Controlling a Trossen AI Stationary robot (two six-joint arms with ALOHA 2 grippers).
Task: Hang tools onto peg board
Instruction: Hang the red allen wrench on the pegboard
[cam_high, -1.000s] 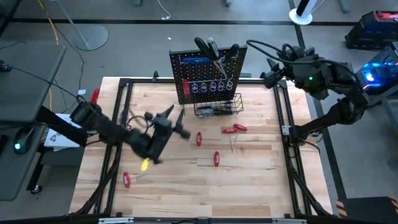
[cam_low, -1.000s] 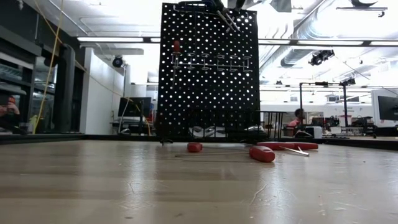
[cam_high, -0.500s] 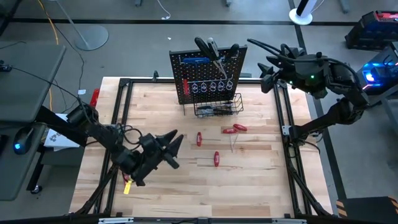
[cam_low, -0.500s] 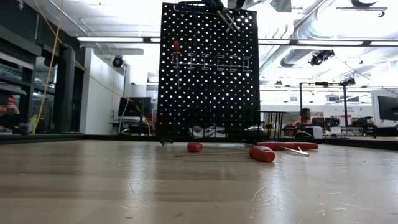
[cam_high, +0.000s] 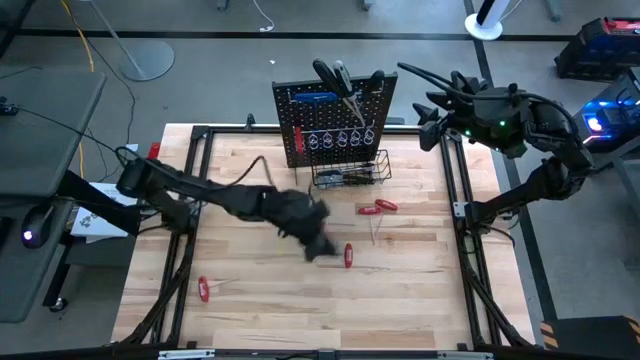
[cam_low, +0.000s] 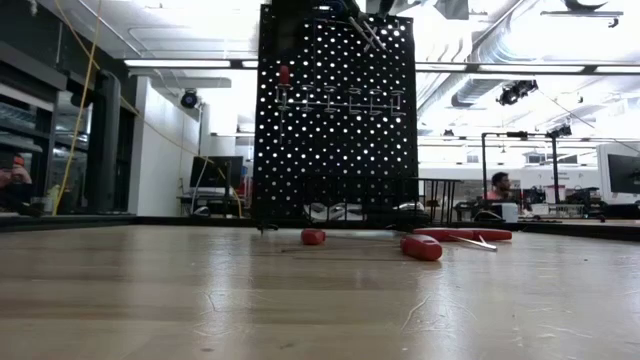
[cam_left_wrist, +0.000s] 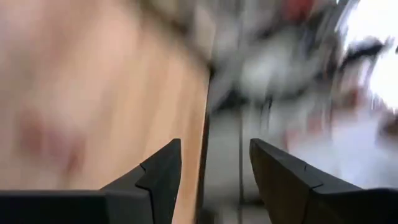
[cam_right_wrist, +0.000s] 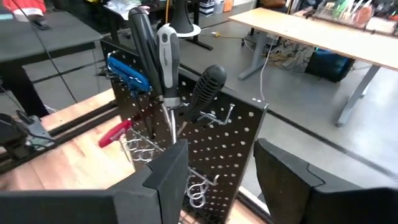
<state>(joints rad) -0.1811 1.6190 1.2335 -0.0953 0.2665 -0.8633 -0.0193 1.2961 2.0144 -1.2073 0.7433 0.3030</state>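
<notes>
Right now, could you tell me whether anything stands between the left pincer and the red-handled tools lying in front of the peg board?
Nothing visible does. The left pincer, open and empty, hangs over bare tabletop, with one red-handled tool right beside it and two more nearer the peg board.

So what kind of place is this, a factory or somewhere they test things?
It looks like a robotics lab or workshop rather than a factory. Desks with monitors sit beyond the table, ducts run bare across the ceiling, and the peg board is set on a framed wooden test table.
</notes>
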